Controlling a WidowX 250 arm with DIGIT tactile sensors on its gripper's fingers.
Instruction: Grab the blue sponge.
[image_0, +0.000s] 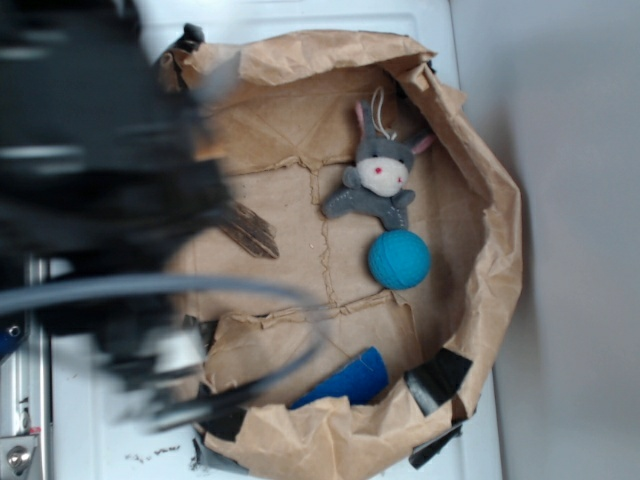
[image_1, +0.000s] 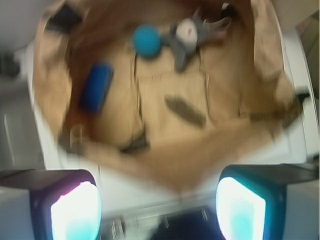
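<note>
The blue sponge (image_0: 345, 383) is a deep royal-blue oblong slab lying at the front edge of the brown paper-lined bin (image_0: 490, 210). In the wrist view the sponge (image_1: 96, 87) lies at the left of the bin. A teal ball (image_0: 399, 259) sits mid-right, also shown in the wrist view (image_1: 147, 40). My gripper (image_1: 159, 209) is open and empty, its two fingers wide apart, held high above the bin's near edge and far from the sponge. In the exterior view the arm (image_0: 95, 170) is a dark blur at left that hides the fingers.
A grey plush rabbit (image_0: 378, 178) lies next to the ball, also seen in the wrist view (image_1: 190, 34). A dark brown flat piece (image_0: 250, 232) lies on the paper. The crumpled paper walls rise round the bin. White surface (image_0: 90, 400) surrounds it.
</note>
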